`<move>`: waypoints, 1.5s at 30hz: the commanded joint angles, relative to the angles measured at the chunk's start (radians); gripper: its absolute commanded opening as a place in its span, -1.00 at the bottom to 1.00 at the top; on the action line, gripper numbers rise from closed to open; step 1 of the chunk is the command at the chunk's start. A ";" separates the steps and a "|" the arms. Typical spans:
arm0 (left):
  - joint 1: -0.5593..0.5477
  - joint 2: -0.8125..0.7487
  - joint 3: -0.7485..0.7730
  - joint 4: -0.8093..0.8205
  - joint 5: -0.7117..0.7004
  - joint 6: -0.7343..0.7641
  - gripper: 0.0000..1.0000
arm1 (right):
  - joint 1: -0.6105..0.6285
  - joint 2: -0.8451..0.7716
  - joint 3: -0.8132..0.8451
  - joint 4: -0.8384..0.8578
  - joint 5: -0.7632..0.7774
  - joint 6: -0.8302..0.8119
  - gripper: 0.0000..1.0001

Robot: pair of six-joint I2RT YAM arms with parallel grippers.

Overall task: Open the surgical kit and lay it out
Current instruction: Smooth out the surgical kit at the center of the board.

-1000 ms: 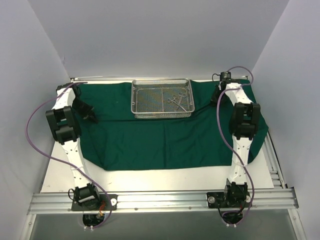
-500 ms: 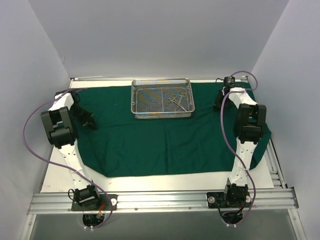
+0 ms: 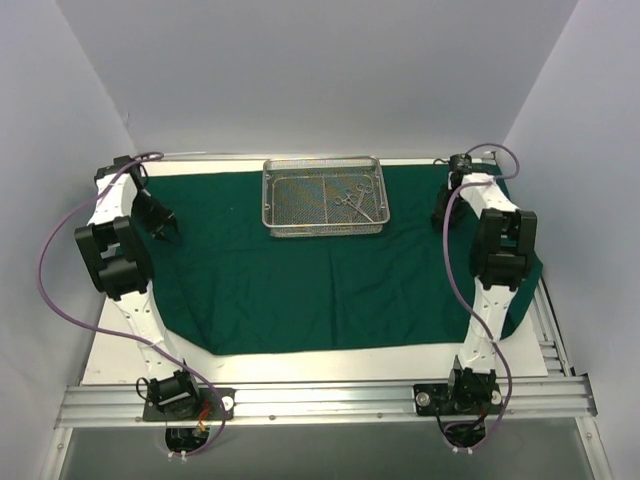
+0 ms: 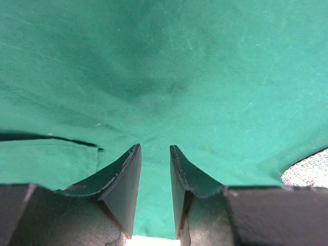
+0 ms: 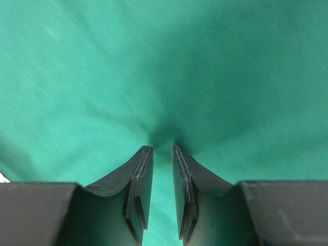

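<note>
The drape (image 3: 300, 290) lies spread under the mesh tray (image 3: 322, 230), the instruments (image 3: 357, 198) not yet laid out, while the left gripper (image 4: 155, 148) and right gripper (image 5: 162, 148) stand narrowly parted at the cloth.

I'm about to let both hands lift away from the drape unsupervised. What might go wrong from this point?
1. The green drape puckers right at the tips of the right hand, whose jaws are only slightly parted. Lifting may snag the cloth and tug the wire-mesh tray with its instruments.
2. The drape's right edge lies under the right arm, so arm motion may drag it.
</note>
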 commanded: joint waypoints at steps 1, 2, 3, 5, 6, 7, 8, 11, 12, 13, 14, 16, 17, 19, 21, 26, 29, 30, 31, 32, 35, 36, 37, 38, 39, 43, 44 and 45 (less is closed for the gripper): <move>0.006 -0.066 0.033 -0.015 -0.053 0.047 -0.24 | -0.007 -0.184 -0.055 -0.138 0.128 0.024 -0.53; 0.006 -0.081 0.019 -0.009 -0.056 0.053 -0.24 | -0.013 -0.206 -0.077 -0.157 0.151 0.029 -0.54; 0.006 -0.091 0.005 -0.003 -0.050 0.064 -0.24 | -0.019 -0.232 -0.125 -0.174 0.182 0.038 -0.58; 0.006 -0.109 -0.034 0.003 -0.043 0.069 -0.24 | -0.037 -0.318 -0.198 -0.180 0.242 0.067 -0.74; 0.004 -0.118 -0.058 0.014 -0.027 0.070 -0.24 | -0.047 -0.350 -0.285 -0.170 0.252 0.075 -0.78; 0.006 -0.127 -0.084 0.025 -0.013 0.069 -0.24 | -0.054 -0.405 -0.326 -0.151 0.268 0.099 -0.89; 0.006 -0.143 -0.110 0.045 -0.002 0.066 -0.26 | -0.071 -0.428 -0.363 -0.146 0.280 0.107 -0.92; 0.003 -0.158 -0.199 0.075 0.049 0.046 -0.27 | -0.077 -0.468 -0.469 -0.131 0.280 0.125 -1.00; 0.001 -0.158 -0.225 0.077 0.058 0.037 -0.28 | -0.085 -0.464 -0.488 -0.126 0.271 0.129 -1.00; -0.002 -0.158 -0.234 0.075 0.072 0.033 -0.28 | -0.091 -0.458 -0.517 -0.117 0.262 0.129 -1.00; -0.004 -0.158 -0.242 0.077 0.081 0.030 -0.28 | -0.093 -0.451 -0.529 -0.111 0.260 0.132 -1.00; -0.007 -0.160 -0.257 0.078 0.093 0.024 -0.29 | -0.094 -0.431 -0.546 -0.100 0.269 0.135 -1.00; -0.007 -0.160 -0.262 0.080 0.104 0.021 -0.29 | -0.093 -0.427 -0.554 -0.102 0.283 0.141 -1.00; -0.007 -0.151 -0.259 0.074 0.107 0.017 -0.29 | -0.097 -0.413 -0.559 -0.114 0.324 0.145 -1.00; -0.007 -0.141 -0.251 0.066 0.109 0.018 -0.30 | -0.100 -0.410 -0.578 -0.110 0.344 0.150 -1.00; -0.007 -0.126 -0.251 0.063 0.124 0.012 -0.31 | -0.152 -0.375 -0.603 -0.119 0.450 0.145 -1.00; -0.008 -0.124 -0.257 0.063 0.127 0.009 -0.31 | -0.185 -0.358 -0.592 -0.160 0.553 0.144 -1.00; -0.007 -0.124 -0.260 0.060 0.124 0.009 -0.31 | -0.197 -0.358 -0.595 -0.166 0.574 0.142 -1.00; -0.007 -0.123 -0.262 0.059 0.124 0.007 -0.31 | -0.209 -0.359 -0.600 -0.168 0.596 0.133 -1.00; -0.007 -0.124 -0.263 0.062 0.125 0.007 -0.31 | -0.224 -0.358 -0.601 -0.162 0.604 0.126 -1.00; -0.007 -0.126 -0.254 0.051 0.122 0.009 -0.31 | -0.300 -0.350 -0.568 -0.214 0.669 0.098 -1.00; -0.008 -0.127 -0.253 0.049 0.121 0.007 -0.31 | -0.329 -0.367 -0.562 -0.235 0.705 0.080 -1.00; -0.008 -0.132 -0.253 0.046 0.113 0.006 -0.31 | -0.343 -0.381 -0.524 -0.258 0.732 0.086 -1.00; -0.008 -0.141 -0.256 0.046 0.109 0.001 -0.31 | -0.347 -0.399 -0.496 -0.289 0.763 0.087 -1.00; -0.008 -0.147 -0.260 0.051 0.112 -0.002 -0.31 | -0.321 -0.445 -0.476 -0.315 0.832 0.080 -1.00; -0.010 -0.172 -0.302 0.065 0.125 -0.008 -0.31 | -0.205 -0.493 -0.430 -0.330 0.957 0.009 -1.00; -0.010 -0.172 -0.306 0.069 0.139 -0.008 -0.31 | -0.182 -0.488 -0.418 -0.337 0.961 0.009 -1.00; -0.010 -0.172 -0.311 0.069 0.145 -0.010 -0.31 | -0.162 -0.473 -0.410 -0.361 0.957 0.024 -1.00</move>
